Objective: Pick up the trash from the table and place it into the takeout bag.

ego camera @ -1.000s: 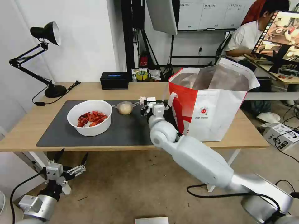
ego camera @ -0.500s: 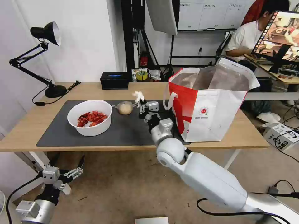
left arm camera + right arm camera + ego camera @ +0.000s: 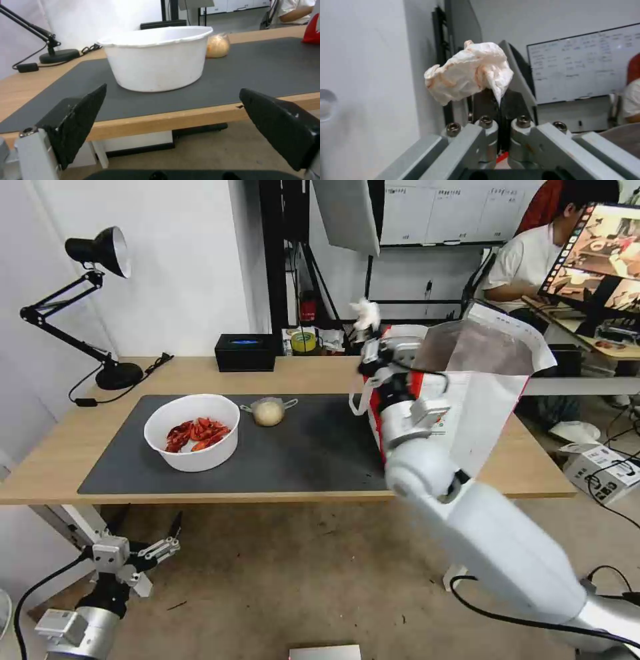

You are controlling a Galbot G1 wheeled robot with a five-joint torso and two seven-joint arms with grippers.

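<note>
Crumpled paper tissue (image 3: 470,71), foil-lined bag (image 3: 467,353)

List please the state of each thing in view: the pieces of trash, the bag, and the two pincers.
Crumpled tissue: pinched in the right pincer, raised off the table.
Right pincer: shut on the tissue, at the takeout bag's rim.
Takeout bag: upright, mouth open.
White bowl: upright on the grey mat, holding red shells.
Small clear bag: lying on the mat, untouched.
Left pincer: open, empty, in front of the table's near edge.

The right arm is stretched up across the frame's centre, its gripper (image 3: 365,332) raised at upper centre with jaws pressed together. The left gripper (image 3: 143,553) is held low at lower left, spread wide.
</note>
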